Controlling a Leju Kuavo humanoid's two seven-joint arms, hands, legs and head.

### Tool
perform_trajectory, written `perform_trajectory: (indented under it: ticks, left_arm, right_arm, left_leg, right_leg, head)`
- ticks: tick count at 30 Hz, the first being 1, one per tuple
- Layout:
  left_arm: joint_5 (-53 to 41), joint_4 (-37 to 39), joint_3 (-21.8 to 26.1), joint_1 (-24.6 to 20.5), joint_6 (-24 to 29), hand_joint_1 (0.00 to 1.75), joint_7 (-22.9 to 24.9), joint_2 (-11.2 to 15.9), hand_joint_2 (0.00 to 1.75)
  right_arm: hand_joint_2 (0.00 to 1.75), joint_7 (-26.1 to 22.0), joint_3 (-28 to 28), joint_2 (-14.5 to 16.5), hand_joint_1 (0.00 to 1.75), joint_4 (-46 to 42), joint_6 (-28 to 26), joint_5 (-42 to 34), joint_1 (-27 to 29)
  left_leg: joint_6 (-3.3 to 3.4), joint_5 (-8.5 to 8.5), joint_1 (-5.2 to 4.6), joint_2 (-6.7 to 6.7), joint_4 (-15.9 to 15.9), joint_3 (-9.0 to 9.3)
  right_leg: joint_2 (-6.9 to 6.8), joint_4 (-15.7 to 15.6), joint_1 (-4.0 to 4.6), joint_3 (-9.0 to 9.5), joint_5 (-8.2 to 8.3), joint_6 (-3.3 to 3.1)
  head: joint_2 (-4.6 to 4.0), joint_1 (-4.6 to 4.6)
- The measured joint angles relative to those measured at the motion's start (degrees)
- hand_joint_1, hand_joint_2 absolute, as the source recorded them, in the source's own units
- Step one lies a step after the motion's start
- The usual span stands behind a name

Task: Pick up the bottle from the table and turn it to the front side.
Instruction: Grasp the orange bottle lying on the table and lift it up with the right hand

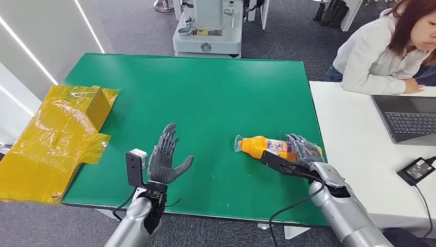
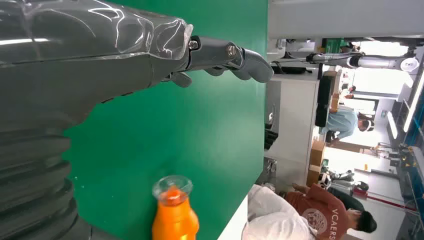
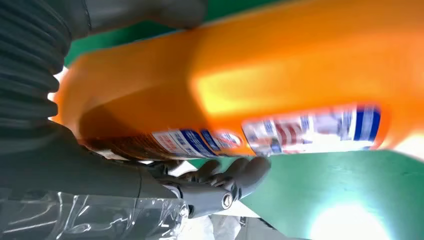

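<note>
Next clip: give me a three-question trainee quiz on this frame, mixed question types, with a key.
1. True or false: the bottle stands upright on the table.
2. Which robot hand is around the bottle? A) left robot hand B) right robot hand C) both
3. Fill in: the bottle's clear cap points toward the ___ robot hand.

Key
1. False: it lies on its side.
2. B: its fingers wrap the bottle; the left is empty, fingers spread.
3. Left.
</note>
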Motion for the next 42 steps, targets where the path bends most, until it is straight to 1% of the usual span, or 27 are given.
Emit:
perform_trajectory:
  ticks: [7,11,15,21,23,25,27,29,33,38,42]
  left_arm:
    - [0.05,0.08,0.0,0.0,-0.03,0.0,0.0,-0.07,1.75]
    - [-0.04,0.26,0.03,-0.01,-0.22,0.0,0.0,-0.08,1.75]
    - [-0.1,0.38,0.07,-0.01,-0.44,0.0,-0.01,-0.06,1.75]
    - [-0.07,0.38,0.23,0.03,-0.49,0.0,-0.11,-0.06,1.75]
    - [0.1,0.38,0.45,0.05,-0.48,0.0,-0.16,-0.06,1.75]
    - [0.39,0.37,0.86,0.08,-0.26,0.0,-0.28,-0.03,1.75]
    - [0.58,0.32,1.26,0.1,0.28,0.0,-0.41,0.02,1.75]
    - [0.62,0.12,1.64,0.11,0.89,0.0,-0.22,0.08,1.75]
    - [1.51,-0.41,2.38,0.14,1.02,0.0,1.13,0.34,1.75]
    - [3.28,-0.64,2.54,-0.11,-0.79,0.0,2.85,0.35,1.75]
    - [4.12,-0.65,2.15,-1.68,-2.82,0.0,3.88,0.23,1.75]
  right_arm:
    - [1.75,-0.91,0.0,-0.01,1.75,-1.34,0.95,-0.47,0.69]
    - [1.75,-2.31,-0.02,-0.01,1.75,-1.66,0.89,-1.7,1.03]
    - [1.75,-5.28,-0.31,0.0,1.75,-3.89,-0.24,-4.52,2.93]
    - [1.75,-12.09,-1.77,1.06,1.75,-7.41,-1.8,-11.78,6.52]
    - [1.75,-15.5,-2.45,2.04,1.75,-8.44,-1.87,-15.7,7.89]
    - [1.75,-19.69,-3.22,3.64,1.75,-9.71,-2.14,-20.9,9.79]
    - [1.75,-22.71,-3.58,5.85,1.75,-11.18,-3.22,-25.05,11.82]
    - [1.75,-24.68,-3.61,8.19,1.75,-12.76,-5.03,-27.75,13.49]
    - [1.75,-27.47,-3.63,11.58,1.75,-16.1,-8.41,-30.28,15.35]
    - [1.75,-29.2,-3.69,14.01,1.75,-19.02,-10.74,-31.12,16.66]
    - [1.75,-29.99,-3.69,15.39,1.75,-19.59,-12.2,-31.16,16.79]
  left_leg:
    - [0.0,0.0,0.0,0.01,-0.01,0.01]
    - [0.0,0.0,0.0,0.01,0.0,0.01]
    - [0.0,0.0,0.0,0.01,-0.01,0.01]
    - [0.0,0.0,0.0,0.01,-0.02,0.0]
    - [0.0,0.0,0.01,0.0,-0.03,-0.01]
    - [0.0,0.0,0.02,-0.02,-0.04,-0.03]
    - [0.0,0.0,0.02,-0.01,-0.05,-0.03]
    - [-0.01,0.0,0.02,-0.01,-0.06,-0.04]
    - [-0.01,0.0,0.02,0.0,-0.08,-0.06]
    - [-0.01,0.01,0.0,0.01,-0.05,-0.08]
    - [0.0,0.01,0.0,0.0,-0.03,-0.08]
  right_leg:
    - [0.01,0.0,0.0,0.0,0.0,0.0]
    - [0.01,0.0,0.0,0.0,0.0,0.0]
    - [0.01,0.0,0.0,0.0,0.0,0.0]
    - [0.01,0.0,0.01,0.0,0.0,0.0]
    - [-0.01,0.01,0.01,0.0,0.0,-0.01]
    - [-0.02,0.03,0.02,-0.01,-0.01,-0.01]
    - [0.0,0.05,0.02,-0.03,-0.01,-0.01]
    - [0.0,0.06,0.02,-0.05,-0.02,-0.02]
    - [0.0,0.07,0.02,-0.09,-0.02,-0.02]
    - [0.0,0.05,0.01,-0.09,-0.02,-0.01]
    - [-0.01,0.04,0.0,-0.08,-0.01,-0.01]
  head:
    - [0.0,-0.01]
    - [0.0,0.0]
    - [0.0,-0.01]
    - [0.0,0.0]
    - [0.0,0.0]
    - [0.0,0.0]
    - [0.0,-0.01]
    - [0.0,-0.01]
    - [0.0,-0.02]
    - [0.0,-0.01]
    - [0.0,-0.01]
